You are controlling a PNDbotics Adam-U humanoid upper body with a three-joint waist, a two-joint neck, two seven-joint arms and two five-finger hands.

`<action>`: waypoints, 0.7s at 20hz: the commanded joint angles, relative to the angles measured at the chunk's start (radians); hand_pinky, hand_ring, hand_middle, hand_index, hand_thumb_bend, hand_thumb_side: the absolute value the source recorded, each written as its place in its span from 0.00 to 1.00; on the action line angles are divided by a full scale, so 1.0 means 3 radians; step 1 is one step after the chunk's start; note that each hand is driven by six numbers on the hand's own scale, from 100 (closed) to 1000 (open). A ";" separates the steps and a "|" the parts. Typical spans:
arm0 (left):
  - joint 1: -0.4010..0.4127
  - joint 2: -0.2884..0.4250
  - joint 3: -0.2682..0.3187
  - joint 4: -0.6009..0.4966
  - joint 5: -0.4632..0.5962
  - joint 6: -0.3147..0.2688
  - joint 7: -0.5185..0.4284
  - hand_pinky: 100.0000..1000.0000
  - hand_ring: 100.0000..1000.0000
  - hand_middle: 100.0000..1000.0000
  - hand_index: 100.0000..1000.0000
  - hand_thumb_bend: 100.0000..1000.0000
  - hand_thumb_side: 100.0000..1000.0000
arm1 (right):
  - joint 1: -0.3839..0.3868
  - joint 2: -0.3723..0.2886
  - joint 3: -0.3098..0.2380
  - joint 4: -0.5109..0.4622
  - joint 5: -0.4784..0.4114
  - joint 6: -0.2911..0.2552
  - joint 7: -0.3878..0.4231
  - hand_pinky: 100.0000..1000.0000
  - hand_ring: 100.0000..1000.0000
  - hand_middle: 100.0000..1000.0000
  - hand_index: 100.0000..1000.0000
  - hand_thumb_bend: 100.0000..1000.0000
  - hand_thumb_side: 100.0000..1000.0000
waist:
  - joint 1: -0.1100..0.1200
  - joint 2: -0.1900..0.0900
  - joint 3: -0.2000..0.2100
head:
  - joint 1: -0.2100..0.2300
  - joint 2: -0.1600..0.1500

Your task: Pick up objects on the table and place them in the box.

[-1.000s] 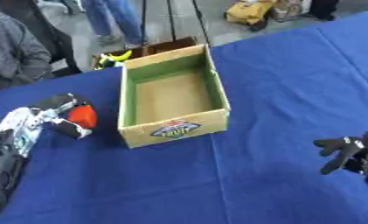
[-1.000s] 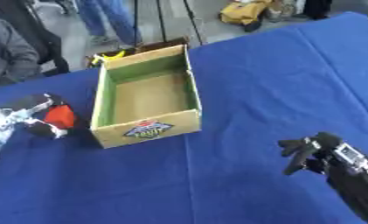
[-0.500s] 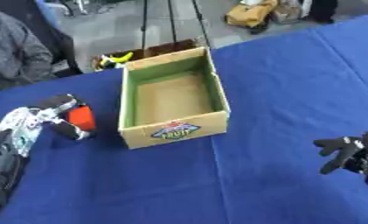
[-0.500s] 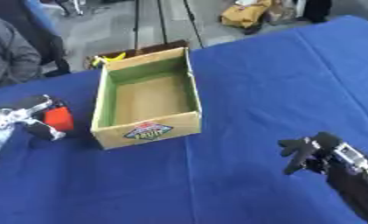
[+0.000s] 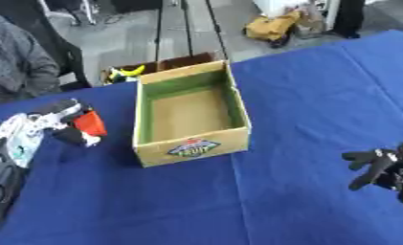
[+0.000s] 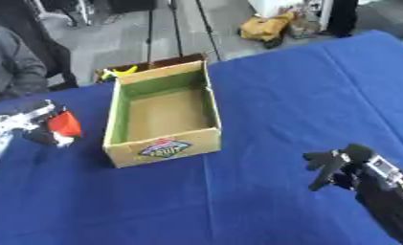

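Observation:
An open cardboard box (image 5: 193, 147) with green inner walls and a bare brown floor stands on the blue tablecloth (image 5: 305, 95), left of centre. Just left of the box, my left hand (image 5: 47, 122) is curled round a small red object (image 5: 91, 124) with a white bit beneath it, held a little above the cloth. My right hand (image 6: 337, 163) hovers at the lower right, well clear of the box, with its dark fingers spread and nothing in them.
Beyond the table's far edge a small brown carton holding something yellow (image 5: 126, 73) stands on the floor. A person in grey (image 5: 16, 62) sits at the far left. A yellow bag (image 5: 271, 26) lies further back.

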State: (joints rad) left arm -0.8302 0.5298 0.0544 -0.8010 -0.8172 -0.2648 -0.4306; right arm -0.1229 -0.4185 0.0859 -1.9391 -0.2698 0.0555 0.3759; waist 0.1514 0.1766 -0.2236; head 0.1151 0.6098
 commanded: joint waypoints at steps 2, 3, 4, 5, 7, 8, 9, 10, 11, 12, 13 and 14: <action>-0.0142 0.0138 -0.0036 -0.0230 0.0160 -0.0021 -0.0016 0.20 0.28 0.47 0.59 0.00 0.30 | -0.0017 -0.0043 -0.0031 -0.0046 -0.0065 0.0008 -0.0005 0.55 0.88 0.58 0.49 0.00 1.00 | -0.0033 -0.0086 0.0003 | 0.0007 -0.0005; -0.0166 0.0126 -0.0050 -0.0276 0.0174 -0.0022 -0.0017 0.20 0.28 0.47 0.59 0.00 0.31 | -0.0016 -0.0045 -0.0031 -0.0045 -0.0072 0.0010 -0.0004 0.55 0.88 0.58 0.49 0.00 1.00 | -0.0034 -0.0094 -0.0001 | 0.0011 -0.0004; -0.0195 0.0107 -0.0063 -0.0325 0.0180 -0.0021 -0.0013 0.20 0.28 0.47 0.59 0.00 0.31 | -0.0014 -0.0046 -0.0031 -0.0044 -0.0079 0.0012 -0.0003 0.55 0.88 0.58 0.49 0.00 1.00 | -0.0035 -0.0103 -0.0007 | 0.0016 -0.0003; -0.0220 0.0086 -0.0072 -0.0368 0.0180 -0.0014 -0.0006 0.20 0.28 0.47 0.59 0.00 0.32 | -0.0013 -0.0047 -0.0031 -0.0043 -0.0085 0.0013 -0.0003 0.55 0.88 0.58 0.49 0.00 1.00 | -0.0035 -0.0109 -0.0010 | 0.0019 -0.0002; -0.0283 0.0028 -0.0095 -0.0453 0.0152 0.0003 0.0024 0.20 0.28 0.47 0.59 0.00 0.33 | -0.0010 -0.0048 -0.0027 -0.0040 -0.0094 0.0018 0.0001 0.55 0.88 0.58 0.49 0.00 1.00 | -0.0036 -0.0119 -0.0016 | 0.0025 -0.0005; -0.0319 -0.0015 -0.0110 -0.0489 0.0130 0.0013 0.0040 0.21 0.28 0.47 0.59 0.00 0.33 | -0.0011 -0.0049 -0.0023 -0.0039 -0.0097 0.0020 0.0007 0.55 0.88 0.58 0.49 0.00 1.00 | -0.0037 -0.0123 -0.0020 | 0.0033 -0.0005; -0.0348 -0.0054 -0.0124 -0.0516 0.0099 0.0027 0.0055 0.21 0.29 0.47 0.60 0.00 0.33 | -0.0013 -0.0049 -0.0019 -0.0039 -0.0101 0.0022 0.0012 0.55 0.88 0.58 0.49 0.00 1.00 | -0.0037 -0.0125 -0.0024 | 0.0040 -0.0005; -0.0378 -0.0104 -0.0138 -0.0537 0.0063 0.0041 0.0073 0.21 0.29 0.47 0.60 0.00 0.33 | -0.0018 -0.0050 -0.0015 -0.0041 -0.0106 0.0022 0.0017 0.55 0.88 0.58 0.49 0.00 1.00 | -0.0038 -0.0126 -0.0035 | 0.0051 -0.0004; -0.0401 -0.0152 -0.0149 -0.0553 0.0019 0.0057 0.0097 0.21 0.29 0.47 0.60 0.00 0.33 | -0.0022 -0.0050 -0.0013 -0.0042 -0.0111 0.0023 0.0021 0.55 0.88 0.58 0.49 0.00 1.00 | -0.0039 -0.0127 -0.0043 | 0.0059 -0.0005; -0.0418 -0.0207 -0.0163 -0.0567 -0.0028 0.0071 0.0128 0.22 0.30 0.48 0.60 0.00 0.33 | -0.0025 -0.0049 -0.0012 -0.0043 -0.0116 0.0023 0.0023 0.55 0.88 0.58 0.49 0.00 1.00 | -0.0041 -0.0125 -0.0052 | 0.0065 -0.0009; -0.0427 -0.0262 -0.0182 -0.0576 -0.0077 0.0082 0.0159 0.22 0.30 0.48 0.61 0.00 0.33 | -0.0030 -0.0047 -0.0011 -0.0044 -0.0120 0.0024 0.0025 0.55 0.88 0.58 0.49 0.00 1.00 | -0.0042 -0.0121 -0.0061 | 0.0067 -0.0013; -0.0430 -0.0320 -0.0205 -0.0579 -0.0128 0.0089 0.0189 0.23 0.30 0.49 0.61 0.00 0.32 | -0.0038 -0.0046 -0.0008 -0.0047 -0.0123 0.0024 0.0029 0.55 0.88 0.58 0.49 0.00 1.00 | -0.0043 -0.0112 -0.0073 | 0.0075 -0.0018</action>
State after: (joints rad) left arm -0.9343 0.4290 -0.0039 -0.9527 -0.8397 -0.2412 -0.3871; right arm -0.1237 -0.4185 0.0867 -1.9388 -0.2980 0.0644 0.3811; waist 0.1488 0.1563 -0.2471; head 0.1322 0.6100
